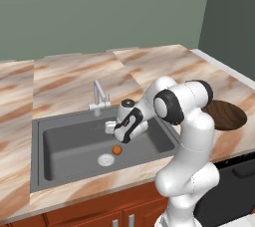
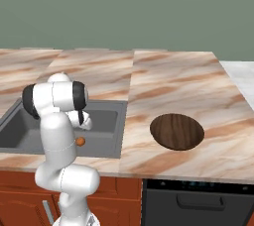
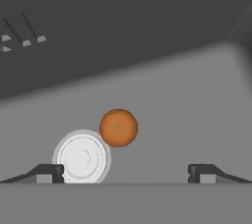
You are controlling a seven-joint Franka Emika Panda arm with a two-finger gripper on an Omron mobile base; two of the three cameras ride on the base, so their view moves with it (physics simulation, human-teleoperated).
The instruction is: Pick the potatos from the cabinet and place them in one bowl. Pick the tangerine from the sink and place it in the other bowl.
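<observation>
While hovering over sink (image 1: 64, 146):
Tool (image 3: 126, 173): released, fingers wide.
Tangerine (image 3: 118, 127): frame centre, beside drain (image 3: 81, 158).
Brown bowl (image 2: 177, 131): counter (image 2: 173, 81), right.

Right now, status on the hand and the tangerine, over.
Hand open, above the sink. Tangerine on the basin floor beside the drain, not gripped. Nothing between fingers and fruit.
</observation>
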